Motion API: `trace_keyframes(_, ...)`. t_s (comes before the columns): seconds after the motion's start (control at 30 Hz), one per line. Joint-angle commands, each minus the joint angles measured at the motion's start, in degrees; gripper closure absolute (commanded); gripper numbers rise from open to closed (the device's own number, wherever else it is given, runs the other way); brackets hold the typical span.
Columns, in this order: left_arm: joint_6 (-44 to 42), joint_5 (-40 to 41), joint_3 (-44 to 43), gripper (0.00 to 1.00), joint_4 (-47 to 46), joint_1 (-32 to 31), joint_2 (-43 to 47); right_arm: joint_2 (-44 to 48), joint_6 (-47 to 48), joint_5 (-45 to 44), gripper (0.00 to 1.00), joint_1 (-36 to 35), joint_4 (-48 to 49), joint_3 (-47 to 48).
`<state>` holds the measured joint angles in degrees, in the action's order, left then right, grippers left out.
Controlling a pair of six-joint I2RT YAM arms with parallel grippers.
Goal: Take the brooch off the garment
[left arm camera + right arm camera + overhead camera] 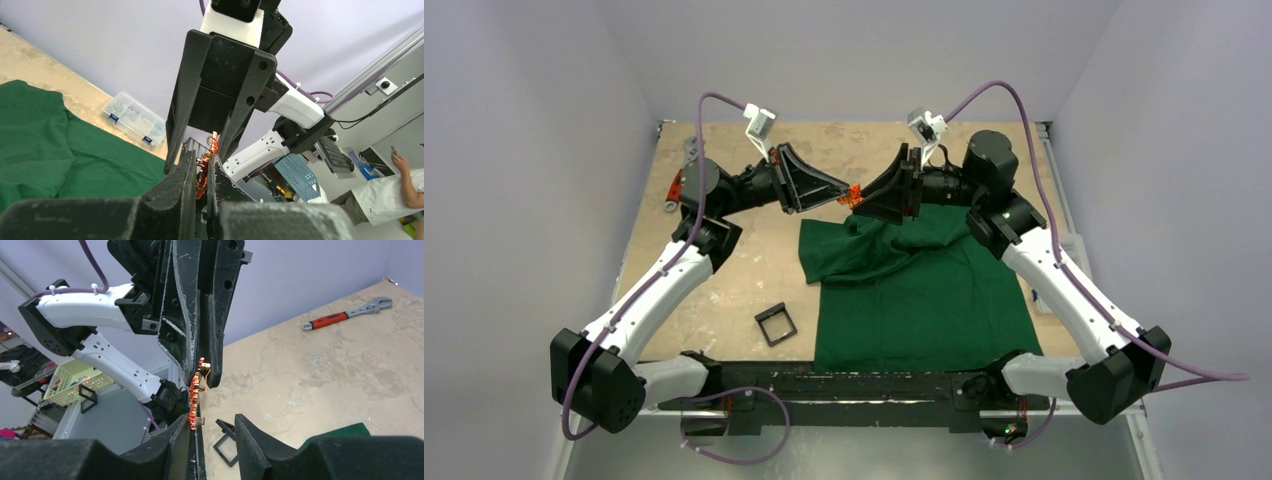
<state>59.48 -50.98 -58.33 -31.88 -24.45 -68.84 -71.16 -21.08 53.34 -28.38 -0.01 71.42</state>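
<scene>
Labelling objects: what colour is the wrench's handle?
Red; the wrench shows best in the right wrist view.

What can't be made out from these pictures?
Top view: the brooch is too small to show its shape.
Left wrist view: its lower part is hidden between the fingers of the left gripper.
Right wrist view: brooch seen edge-on; whether the right gripper touches it is unclear.
Top view: the garment has its far edge hidden under the right gripper.
</scene>
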Motion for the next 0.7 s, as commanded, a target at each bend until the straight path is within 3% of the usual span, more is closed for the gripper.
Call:
trace_keyframes(0.0, 0.5, -0.2, 0.1, 1.00, -2.9, -0.3, -0.1, 0.8, -0.8, 2.0, 0.68, -1.3, 4.2, 2.4)
trace_keyframes(0.1, 0.4, -0.1, 0.2, 1.00, -2.5, -0.4, -0.1, 0.8, -0.2, 2.2, 0.83, -1.6, 4.2, 2.4)
trace_keyframes(0.17, 0.3, -0.1, 0.2, 1.00, -2.3, -0.4, -0.2, 0.7, 0.0, 2.4, 0.98, -1.7, 4.1, 2.6)
trace_keyframes(0.2, 0.2, -0.2, 0.2, 1.00, -2.2, -0.4, -0.3, 0.7, 0.2, 2.6, 1.00, -1.6, 4.0, 2.7)
trace_keyframes(0.27, 0.0, -0.7, 0.1, 0.95, -1.7, -0.4, -0.3, 0.9, 1.0, 2.7, 1.00, -1.7, 2.8, 2.9)
trace_keyframes(0.47, -6.4, -3.7, -1.2, 0.56, 6.3, 1.5, 1.6, 1.2, 9.1, 5.2, 1.00, -1.5, -6.9, 4.5)
trace_keyframes(0.53, -13.6, -5.6, -2.5, 0.49, 12.0, 3.5, 3.2, 1.1, 13.1, 6.0, 1.00, -1.5, -12.0, 5.3)
trace_keyframes(0.67, -36.7, -11.0, -11.2, 0.49, 35.7, 6.5, 4.3, -1.1, 23.5, 7.7, 1.00, -1.6, -27.1, 7.8)
